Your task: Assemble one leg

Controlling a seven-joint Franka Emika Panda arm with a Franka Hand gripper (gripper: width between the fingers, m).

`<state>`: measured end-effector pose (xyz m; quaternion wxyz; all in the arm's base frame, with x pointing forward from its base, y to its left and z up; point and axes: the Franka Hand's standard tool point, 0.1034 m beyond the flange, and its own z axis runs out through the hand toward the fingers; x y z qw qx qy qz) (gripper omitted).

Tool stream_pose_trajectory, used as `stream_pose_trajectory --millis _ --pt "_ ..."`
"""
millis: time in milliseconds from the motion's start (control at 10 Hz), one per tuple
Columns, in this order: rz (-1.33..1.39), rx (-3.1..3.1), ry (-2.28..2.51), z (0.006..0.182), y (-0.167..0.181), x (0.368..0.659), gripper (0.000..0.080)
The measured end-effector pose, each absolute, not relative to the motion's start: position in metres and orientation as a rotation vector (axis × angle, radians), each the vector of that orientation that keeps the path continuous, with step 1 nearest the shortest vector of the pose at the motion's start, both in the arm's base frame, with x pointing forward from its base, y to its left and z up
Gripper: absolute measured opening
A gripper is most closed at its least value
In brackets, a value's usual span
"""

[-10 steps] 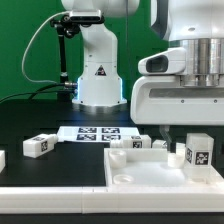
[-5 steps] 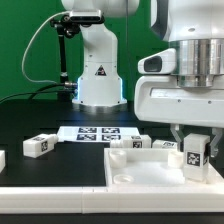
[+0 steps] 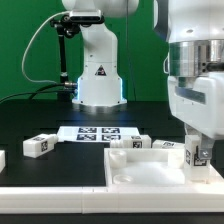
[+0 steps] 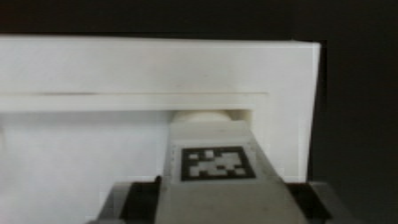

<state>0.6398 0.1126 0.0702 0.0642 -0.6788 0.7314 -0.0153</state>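
My gripper (image 3: 197,148) is shut on a leg (image 3: 197,154), a chunky white post with a black-and-white tag, held upright at the near right corner of the large white panel (image 3: 140,172). In the wrist view the leg (image 4: 217,150) runs from my gripper (image 4: 222,205) down to the panel (image 4: 107,120), its end inside the raised rim. Whether it touches the panel I cannot tell. Dark fingers (image 4: 150,200) press both its sides.
Loose legs lie on the black table: one on the exterior view's left (image 3: 36,145), two behind the panel (image 3: 137,143) (image 3: 159,146), one at the left edge (image 3: 2,158). The marker board (image 3: 98,133) lies before the arm's base (image 3: 98,80).
The hand looks turned. The leg is now in its grip and sits at the panel's corner.
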Motion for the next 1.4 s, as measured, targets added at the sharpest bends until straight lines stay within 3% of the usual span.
stream_pose_trajectory --millis 200,300,400,500,600,1000,1300,1400 --pt "-0.045 -2.02 2.235 0.07 0.113 0.64 0.0284" --pt "-0.047 -2.053 2.206 0.07 0.113 0.64 0.035" --pt "-0.059 -2.173 2.091 0.071 0.112 0.64 0.0534" --pt "-0.079 -2.374 1.859 0.072 0.11 0.642 0.0534" --pt "-0.102 -2.567 1.576 0.076 0.107 0.645 0.0625" --pt "-0.128 -2.799 1.118 0.078 0.104 0.645 0.0648" --pt "-0.213 -3.061 0.431 0.067 0.12 0.642 0.0649" --pt "-0.212 -3.046 0.49 0.068 0.117 0.643 0.0622"
